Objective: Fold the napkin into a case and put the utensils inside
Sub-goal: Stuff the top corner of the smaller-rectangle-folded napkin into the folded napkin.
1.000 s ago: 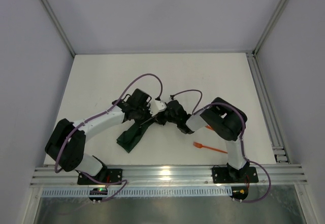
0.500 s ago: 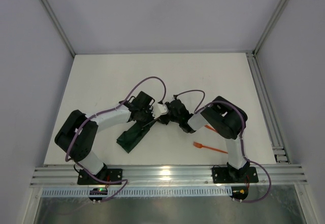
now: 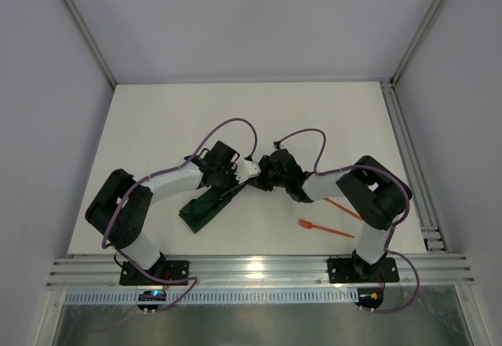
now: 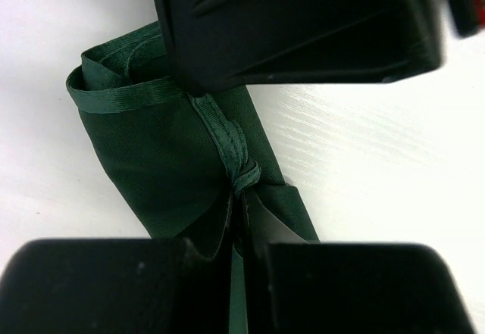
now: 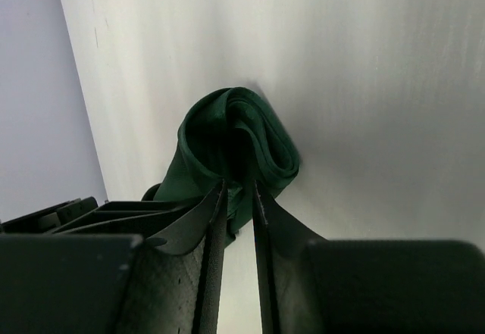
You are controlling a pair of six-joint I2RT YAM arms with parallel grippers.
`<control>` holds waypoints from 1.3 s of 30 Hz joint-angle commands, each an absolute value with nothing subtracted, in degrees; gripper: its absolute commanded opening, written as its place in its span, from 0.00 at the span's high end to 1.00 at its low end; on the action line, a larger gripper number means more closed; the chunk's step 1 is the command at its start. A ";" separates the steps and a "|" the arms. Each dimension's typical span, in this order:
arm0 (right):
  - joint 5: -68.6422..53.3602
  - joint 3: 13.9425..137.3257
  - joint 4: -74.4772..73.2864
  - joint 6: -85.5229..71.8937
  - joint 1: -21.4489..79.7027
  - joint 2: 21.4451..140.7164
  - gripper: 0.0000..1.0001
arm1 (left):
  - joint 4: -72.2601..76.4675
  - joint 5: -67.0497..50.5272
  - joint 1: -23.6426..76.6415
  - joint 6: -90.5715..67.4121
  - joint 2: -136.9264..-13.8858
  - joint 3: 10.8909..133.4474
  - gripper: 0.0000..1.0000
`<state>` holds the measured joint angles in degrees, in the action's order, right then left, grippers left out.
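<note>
The dark green napkin [image 3: 205, 205] lies folded into a narrow strip running diagonally from the near left up to the grippers. My left gripper [image 3: 234, 183] is shut on a bunched hem of the napkin [image 4: 227, 133] at its upper end; its own fingertips meet at the left gripper [image 4: 244, 198]. My right gripper [image 3: 253, 180] faces it from the right and is slightly open at the rolled end of the napkin [image 5: 239, 133], with nothing between its fingers. Two orange utensils lie to the right: the fork [image 3: 323, 228] and a second piece [image 3: 342, 208] partly under the right arm.
The right gripper's black body [image 4: 303, 23] fills the top of the left wrist view, very close. A metal rail [image 3: 412, 158] runs along the table's right edge and another along the near edge [image 3: 251, 267]. Purple cables loop above both wrists.
The right arm's elbow has swung out to the right and its gripper has shifted slightly right. The napkin strip is pulled straighter. The left arm has drawn in and then held still.
</note>
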<state>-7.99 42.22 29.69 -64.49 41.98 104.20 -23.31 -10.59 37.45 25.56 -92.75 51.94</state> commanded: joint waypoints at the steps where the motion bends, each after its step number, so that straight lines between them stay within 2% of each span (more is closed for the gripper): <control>1: -5.80 43.77 25.67 -57.75 41.92 99.59 0.76 | -22.50 -11.78 37.62 25.75 -93.69 50.98 0.97; 20: -6.86 49.83 27.86 -54.23 46.32 101.78 0.77 | -23.12 -12.13 37.70 25.14 -92.82 51.42 0.96; 26: -5.80 43.78 40.42 -59.58 45.97 102.13 0.77 | -22.33 -13.18 37.71 24.43 -90.79 50.71 0.95; 39: -2.02 37.45 39.73 -57.48 45.79 96.16 0.77 | -21.45 -12.66 37.62 24.26 -89.82 50.10 0.95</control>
